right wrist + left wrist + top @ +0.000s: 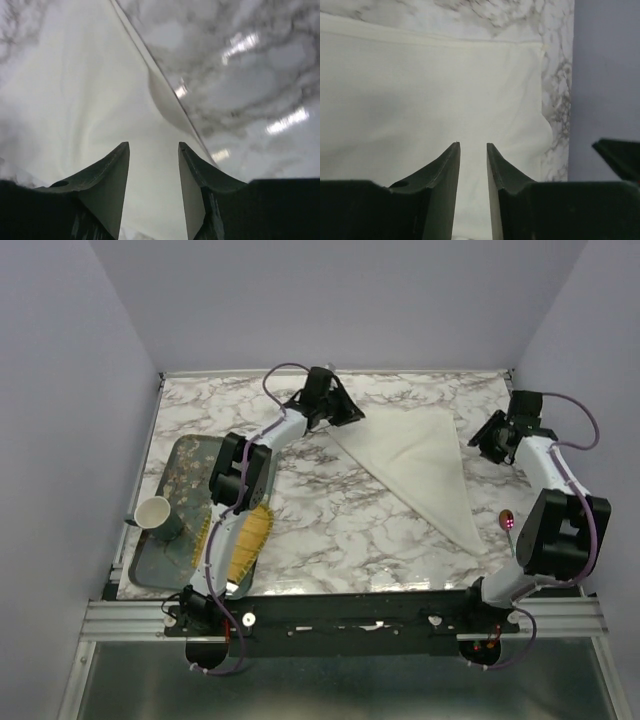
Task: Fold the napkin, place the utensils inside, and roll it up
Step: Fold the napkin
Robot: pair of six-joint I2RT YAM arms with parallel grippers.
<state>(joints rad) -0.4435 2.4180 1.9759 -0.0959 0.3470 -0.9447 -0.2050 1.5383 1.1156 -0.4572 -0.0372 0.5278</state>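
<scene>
Pale lavender walls (340, 300) closed in a marble-patterned worktop (330, 530) on three sides. On its right half we saw the napkin (420, 465), folded into a long triangle. Its broad end lay toward the far edge and its point reached toward the near right.

The left gripper (472, 145) hung over the napkin's far left corner. In the wrist view its jaws stood a narrow gap apart, with flat cream cloth showing through the gap and nothing pinched between them. The right gripper (153, 144) was at the napkin's far right side, close to the cloth's straight edge. Its jaws were parted somewhat wider, and again we saw only cloth lying below them, none of it gripped.

The spoon (508, 520) lay on the worktop just right of the napkin's near point, beside the right arm. Only its reddish bowl showed clearly.

At the left stood a dark patterned tray (180, 455) with a dark green mug at its near left. A yellow mat (250, 540) lay along its right rim, partly hidden by the left arm.
</scene>
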